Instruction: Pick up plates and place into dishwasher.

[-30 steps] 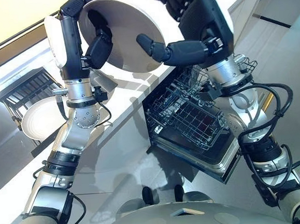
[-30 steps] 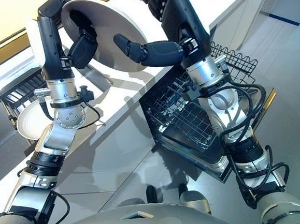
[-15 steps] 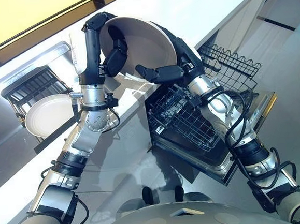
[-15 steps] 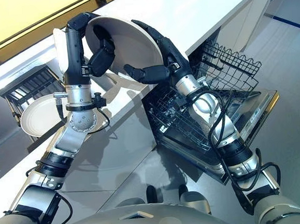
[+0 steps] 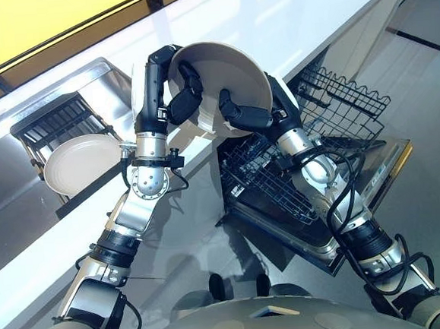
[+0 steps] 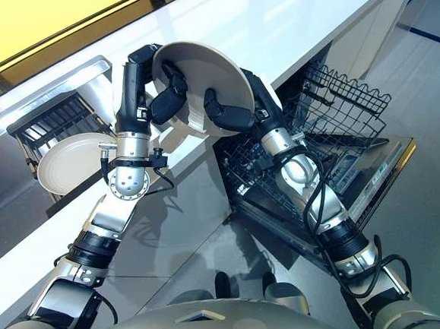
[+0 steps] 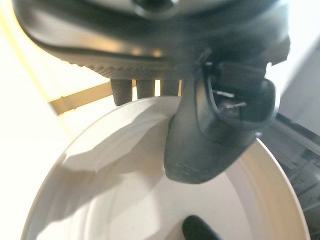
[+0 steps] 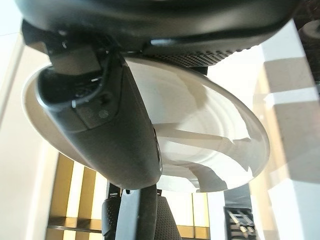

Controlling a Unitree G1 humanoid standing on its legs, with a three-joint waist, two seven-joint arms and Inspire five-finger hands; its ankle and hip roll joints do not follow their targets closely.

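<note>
Two plates in sight: one white plate (image 5: pixel 224 76) held up in the air over the counter edge (image 5: pixel 74 244), and a second plate (image 5: pixel 82 161) sitting in the dark dish rack (image 5: pixel 57 124) by the sink. One dishwasher (image 5: pixel 321 194), door down, with two wire racks (image 5: pixel 274 179) pulled out.

Both hands are on the raised plate. The left hand (image 5: pixel 178 91) pinches its rim, thumb on the inside face and fingers (image 7: pixel 145 90) wrapped behind. The right hand (image 5: pixel 250 112) clamps the opposite side, thumb across the face and, I think, fingers behind, though the wrist view is too close to be sure. The plate is tilted, facing the robot, above the dishwasher's near corner.
</note>
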